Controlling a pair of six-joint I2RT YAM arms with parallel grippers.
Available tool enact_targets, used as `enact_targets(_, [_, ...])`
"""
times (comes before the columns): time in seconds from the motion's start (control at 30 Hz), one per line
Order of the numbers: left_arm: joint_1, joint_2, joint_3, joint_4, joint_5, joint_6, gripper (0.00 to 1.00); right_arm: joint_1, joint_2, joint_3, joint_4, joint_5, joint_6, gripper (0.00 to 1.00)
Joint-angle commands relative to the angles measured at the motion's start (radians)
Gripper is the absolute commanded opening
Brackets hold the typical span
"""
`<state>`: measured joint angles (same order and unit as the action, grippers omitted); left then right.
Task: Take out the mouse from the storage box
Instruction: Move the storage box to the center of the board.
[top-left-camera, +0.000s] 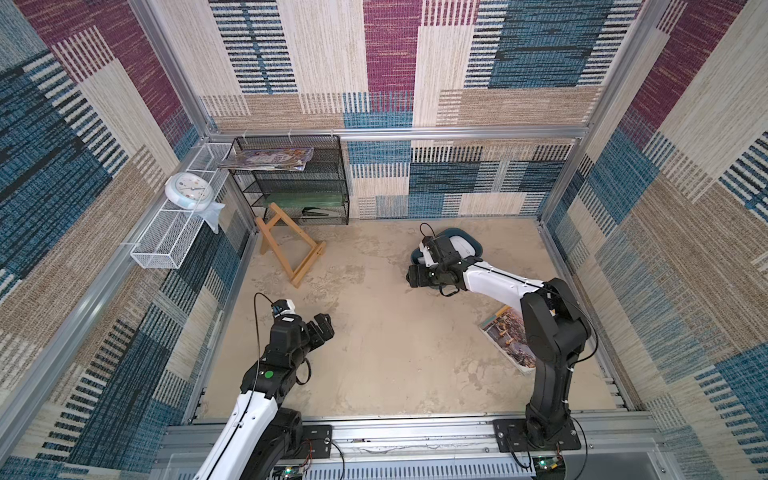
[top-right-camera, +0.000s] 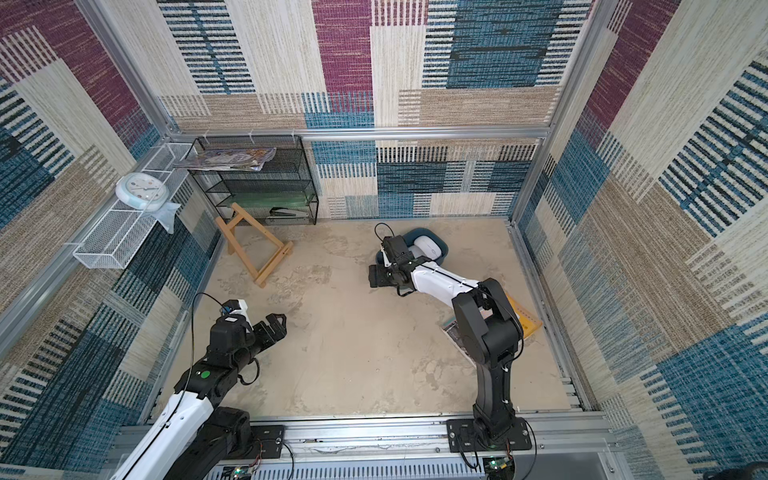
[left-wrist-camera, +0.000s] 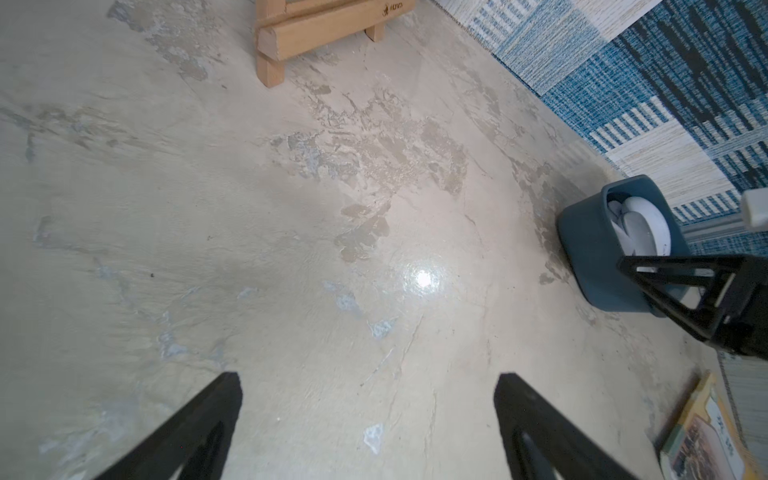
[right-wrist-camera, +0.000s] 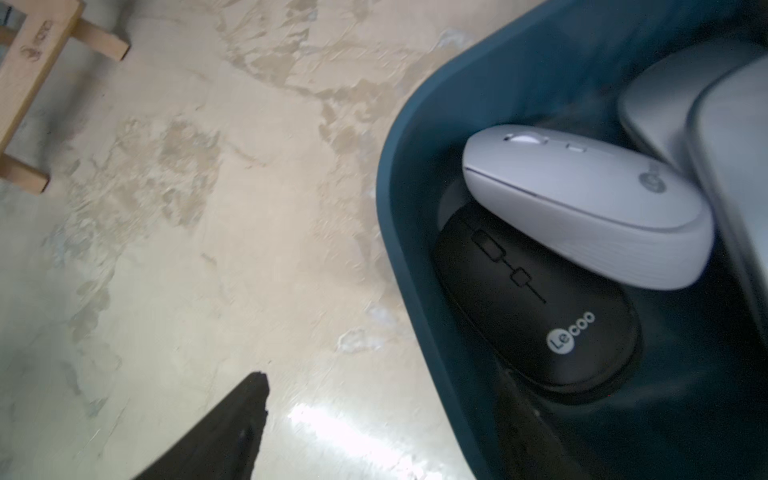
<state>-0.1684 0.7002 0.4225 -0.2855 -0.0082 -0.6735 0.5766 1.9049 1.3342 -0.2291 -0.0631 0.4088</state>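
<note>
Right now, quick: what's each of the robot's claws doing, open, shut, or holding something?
Left gripper: open, holding nothing.
Right gripper: open, holding nothing, jaws astride the storage box wall.

We see a beige floor (top-left-camera: 386, 357), mottled with darker scuffed patches and a glare spot. Clock is from floor centre, 12 = far wall.
- 11: black mesh rack (top-left-camera: 291, 187), hard against the far wall in the corner.
- 10 to 11: wooden easel (top-left-camera: 291, 253) standing, one end at the rack's front; we can't tell if they touch.
- 1: teal box (top-right-camera: 443, 249), apart from the walls.
- 4: book (top-left-camera: 505, 338) flat near the right wall, with a yellow folder (top-right-camera: 528, 325) showing under it.
</note>
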Motion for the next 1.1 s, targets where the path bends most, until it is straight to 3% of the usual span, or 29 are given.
enact_targets(0.0, [-0.002, 0.062, 0.039, 0.030, 0.069, -0.031, 0.99, 0.049, -0.040, -0.050, 0.036, -0.068, 0.065, 0.88])
enact_targets(0.3, [-0.098, 0.258, 0.148, 0.042, 0.088, -0.075, 0.98, 0.151, -0.175, -0.175, 0.072, -0.063, 0.092, 0.87])
enact_targets(0.43, [-0.193, 0.400, 0.249, 0.040, 0.080, -0.073, 0.98, 0.141, -0.308, -0.196, -0.029, 0.166, 0.071, 0.89])
enact_targets(0.5, [-0.244, 0.482, 0.312, 0.039, 0.080, -0.071, 0.97, 0.118, -0.374, -0.229, -0.046, 0.285, 0.058, 0.90])
enact_targets(0.6, [-0.324, 0.618, 0.433, 0.017, 0.065, -0.068, 0.96, 0.053, -0.471, -0.309, -0.040, 0.353, 0.031, 0.91])
enact_targets(0.8, [-0.467, 0.881, 0.706, -0.092, 0.002, -0.055, 0.96, -0.066, -0.632, -0.497, 0.020, 0.387, 0.025, 0.91])
enact_targets(1.07, [-0.561, 1.152, 1.000, -0.280, -0.088, -0.066, 0.99, -0.078, -0.732, -0.667, 0.141, 0.399, -0.005, 0.91])
